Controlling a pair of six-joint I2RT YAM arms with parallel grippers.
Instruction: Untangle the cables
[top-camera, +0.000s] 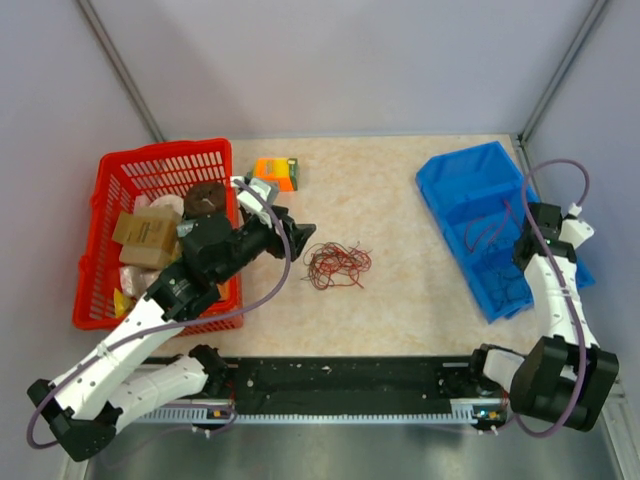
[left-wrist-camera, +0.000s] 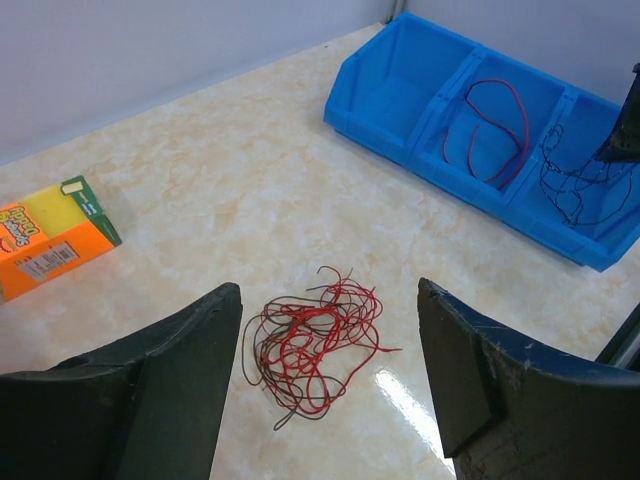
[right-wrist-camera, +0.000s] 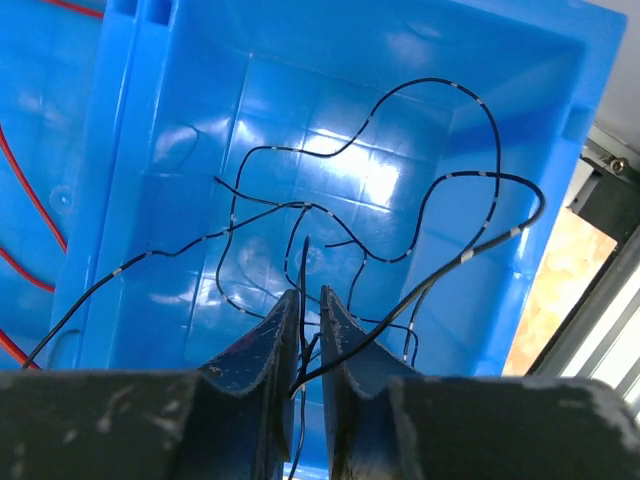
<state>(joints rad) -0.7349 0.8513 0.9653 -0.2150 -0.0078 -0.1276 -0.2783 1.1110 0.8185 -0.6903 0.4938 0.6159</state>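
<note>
Now, nearest the arm bases, the right claw (right-wrist-camera: 307, 300) is above the closest compartment of the blue bin (top-camera: 450, 185). It is clenched to a sliver of a gap on a black wire (right-wrist-camera: 432, 80), whose springy loops fill that compartment. One compartment farther along the bin, a red wire (left-wrist-camera: 525, 120) lies on its own. Left of the bin and well apart from it, on the bare surface (top-camera: 400, 300), sits the tangle (top-camera: 337, 265) of red and dark strands, not yet separated. On the tangle's side away from the bin the left claw (left-wrist-camera: 328, 300) hangs released, jaws spread wide, with the heap showing between them untouched. Farther left of the bin are an orange box (top-camera: 275, 172) and a red basket (top-camera: 110, 200). Two troubles look likely. The black wire may cling to the right claw as it lets go and lifts, and so be hauled back over the bin's rim. The left claw, if it closes on the middle of the heap, would probably catch several strands at once and lift or tighten the whole knot, while a single hair-thin strand could slip between the pads.
</note>
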